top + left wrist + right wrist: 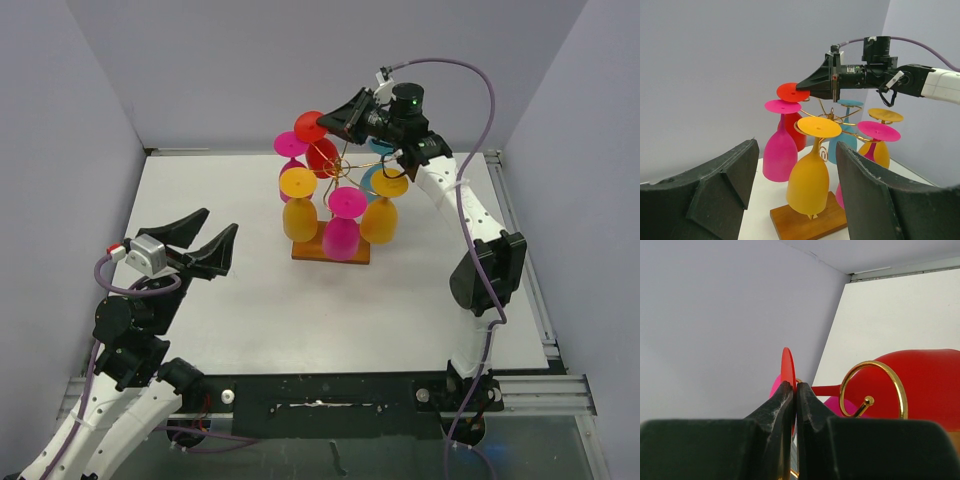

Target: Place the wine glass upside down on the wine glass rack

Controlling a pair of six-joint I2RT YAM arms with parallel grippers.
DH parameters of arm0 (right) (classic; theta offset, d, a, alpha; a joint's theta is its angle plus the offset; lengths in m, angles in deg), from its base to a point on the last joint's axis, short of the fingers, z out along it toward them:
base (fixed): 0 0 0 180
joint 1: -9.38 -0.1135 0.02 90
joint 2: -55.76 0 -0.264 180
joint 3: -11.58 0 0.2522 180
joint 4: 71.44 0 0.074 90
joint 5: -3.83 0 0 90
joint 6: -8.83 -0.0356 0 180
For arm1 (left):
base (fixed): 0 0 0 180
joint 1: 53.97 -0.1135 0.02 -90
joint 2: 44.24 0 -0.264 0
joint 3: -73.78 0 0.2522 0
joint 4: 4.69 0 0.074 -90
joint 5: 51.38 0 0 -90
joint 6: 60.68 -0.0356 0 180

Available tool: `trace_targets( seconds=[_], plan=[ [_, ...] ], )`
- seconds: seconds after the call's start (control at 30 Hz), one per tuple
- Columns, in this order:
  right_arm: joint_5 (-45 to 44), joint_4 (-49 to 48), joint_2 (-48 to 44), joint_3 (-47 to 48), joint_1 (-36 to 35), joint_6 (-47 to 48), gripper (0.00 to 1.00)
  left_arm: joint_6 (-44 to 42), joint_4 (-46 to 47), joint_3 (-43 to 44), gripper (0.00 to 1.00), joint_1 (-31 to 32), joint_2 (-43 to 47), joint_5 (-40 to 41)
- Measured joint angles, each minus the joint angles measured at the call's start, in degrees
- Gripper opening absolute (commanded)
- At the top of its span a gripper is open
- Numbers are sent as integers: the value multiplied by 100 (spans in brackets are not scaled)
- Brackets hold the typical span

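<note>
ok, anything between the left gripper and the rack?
Nothing. Top view shows only bare table between the open left gripper and the wine glass rack; its yellow glass hangs nearest.

The wine glass rack (872, 362) in front of you is thin gold wire, polished metal that throws bright highlights; its base (805, 220) is brown wood with a dull, satin face. The red wine glass (930, 375) looks smooth and opaque, with a soft sheen more like plastic than glass. The yellow glass (807, 182) and pink glass (780, 155) share that finish. On your right gripper (796, 387) the fingers (775, 415) are matt black with a faintly grainy, moulded surface, as on your left gripper (796, 145). The arm shells (455, 195) are smooth white plastic. The cable (480, 75) has a smooth purple sheath. The table (230, 200) is flat matt white.
</note>
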Motion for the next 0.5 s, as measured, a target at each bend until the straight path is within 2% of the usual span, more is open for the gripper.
trace_targets(
  seconds=[0.2, 0.5],
  plan=[
    [-177, 28, -83, -214, 0, -85, 0, 0, 0, 0, 62, 0, 7, 37],
    [-640, 87, -695, -656, 33, -96, 0, 0, 0, 0, 62, 0, 4, 61]
  ],
)
